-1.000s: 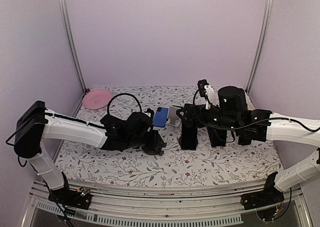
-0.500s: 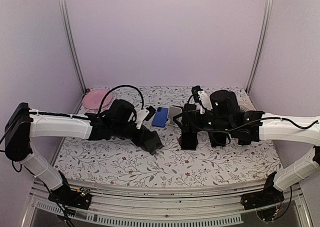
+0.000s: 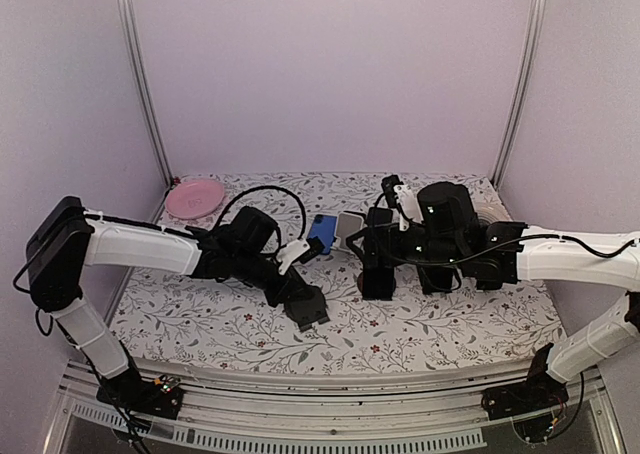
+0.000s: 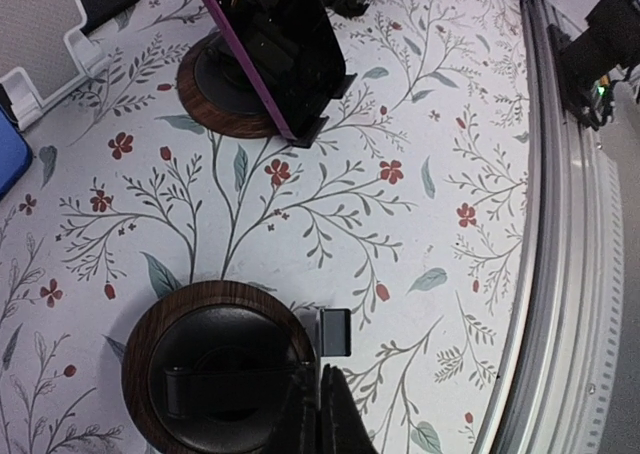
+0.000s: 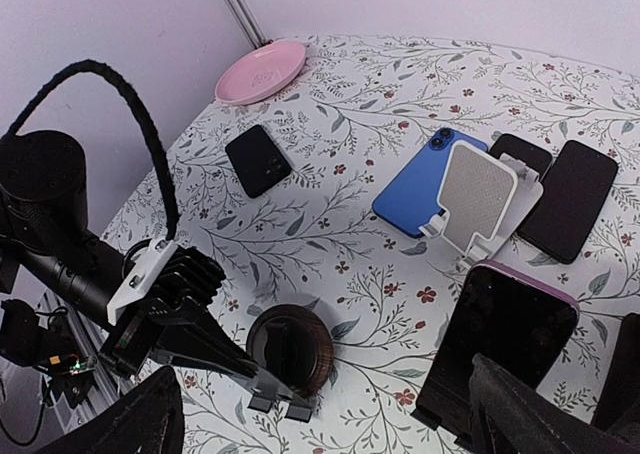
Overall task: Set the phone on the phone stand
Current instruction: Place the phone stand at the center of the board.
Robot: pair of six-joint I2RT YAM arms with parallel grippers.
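Observation:
An empty round phone stand (image 5: 290,349) with a wooden rim (image 4: 215,369) sits on the floral table. My left gripper (image 4: 320,414) is shut on the stand's thin plate, its tips at that stand's near rim (image 3: 310,312). A purple-edged phone (image 5: 505,339) stands upright on a second wooden stand (image 4: 270,54). My right gripper (image 5: 335,414) hangs wide open above and behind both stands, holding nothing. A blue phone (image 5: 430,184) lies flat beside a white folding stand (image 5: 480,199). A black phone (image 5: 259,160) lies flat further left.
A pink plate (image 3: 195,196) sits at the back left corner. Two more black phones (image 5: 575,199) lie behind the white stand (image 3: 347,229). The table's metal front rail (image 4: 560,274) runs close to the left gripper.
The left arm swung and its shut gripper came down toward the near edge, ending at the round stand's rim. The right arm shifted slightly left and stayed open.

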